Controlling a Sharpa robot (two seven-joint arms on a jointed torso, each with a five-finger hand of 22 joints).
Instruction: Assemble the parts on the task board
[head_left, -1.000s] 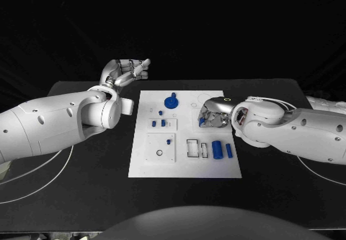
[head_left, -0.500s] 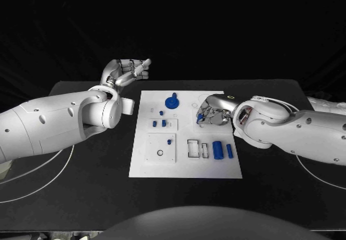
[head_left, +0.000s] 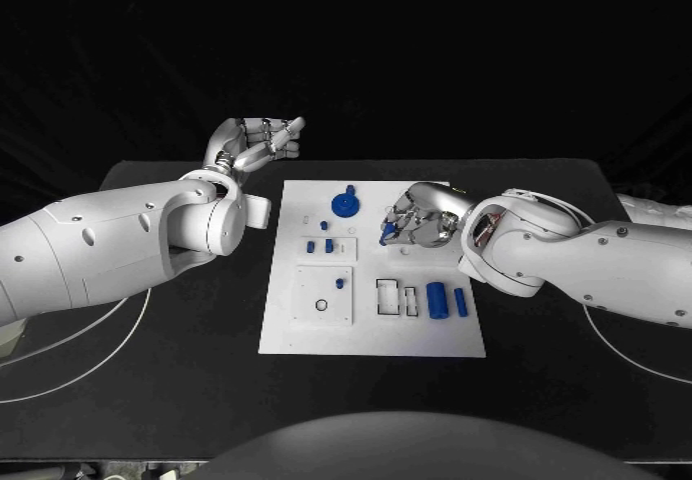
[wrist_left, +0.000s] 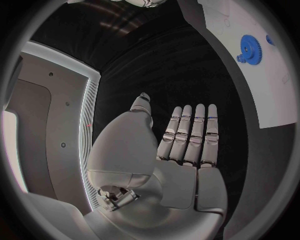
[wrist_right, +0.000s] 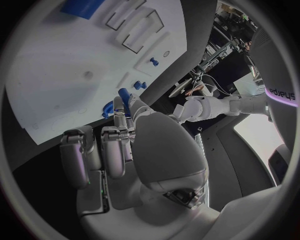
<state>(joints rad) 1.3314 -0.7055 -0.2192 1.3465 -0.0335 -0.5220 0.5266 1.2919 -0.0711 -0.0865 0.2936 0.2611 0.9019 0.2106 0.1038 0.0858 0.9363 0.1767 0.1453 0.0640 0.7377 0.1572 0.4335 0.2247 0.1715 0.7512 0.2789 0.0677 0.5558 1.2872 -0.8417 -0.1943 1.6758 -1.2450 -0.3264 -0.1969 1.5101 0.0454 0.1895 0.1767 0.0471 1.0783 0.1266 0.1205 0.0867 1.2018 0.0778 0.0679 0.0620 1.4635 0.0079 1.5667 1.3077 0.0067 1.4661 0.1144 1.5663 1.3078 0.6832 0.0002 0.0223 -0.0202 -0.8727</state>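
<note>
The white task board (head_left: 375, 335) lies mid-table. My right hand (head_left: 415, 222) hovers over its far right part and pinches a small blue part (head_left: 387, 235) between thumb and a finger; the right wrist view shows that blue part (wrist_right: 124, 95) at the fingertips. A blue gear (head_left: 343, 204) stands at the board's far middle, just left of the hand. Two blue cylinders (head_left: 436, 298) lie by empty rectangular slots near the right edge. Small blue pegs (head_left: 319, 245) stand at the centre left. My left hand (head_left: 257, 140) is raised beyond the board's far left corner; its fingers (wrist_left: 190, 135) are straight and hold nothing.
A raised square plate (head_left: 322, 296) on the board carries a small blue peg (head_left: 338, 283) and a black ring (head_left: 320, 305). Cables curve over the black table at both sides. The left forearm (head_left: 116, 240) points towards the board's left side.
My right hand has moved left and towards the far side of the board, carrying the small blue part closer to the gear. The left hand has stayed put.
</note>
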